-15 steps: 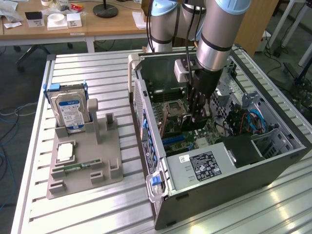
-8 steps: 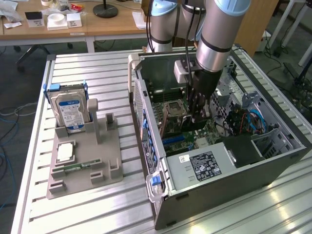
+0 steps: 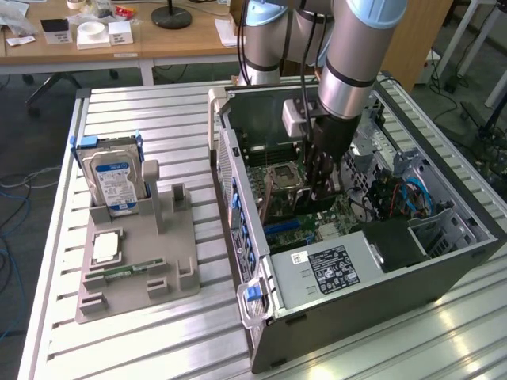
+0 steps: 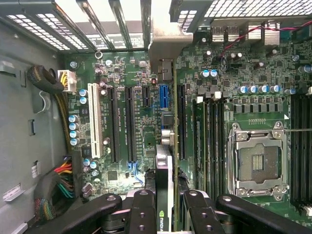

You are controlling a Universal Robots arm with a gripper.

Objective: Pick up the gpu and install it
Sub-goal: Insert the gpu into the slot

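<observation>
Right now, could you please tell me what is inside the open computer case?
The motherboard with its bare CPU socket, expansion slots, cable bundles and the gpu held edge-on in the jaws over the slots. The card and jaws cover the board directly beneath them.

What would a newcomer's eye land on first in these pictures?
The robot arm reaches down into the open computer case, right of centre in the exterior view. Its gripper is shut on the gpu, held edge-on over the motherboard. A hard drive stands in a grey holder at the exterior view's left.
</observation>
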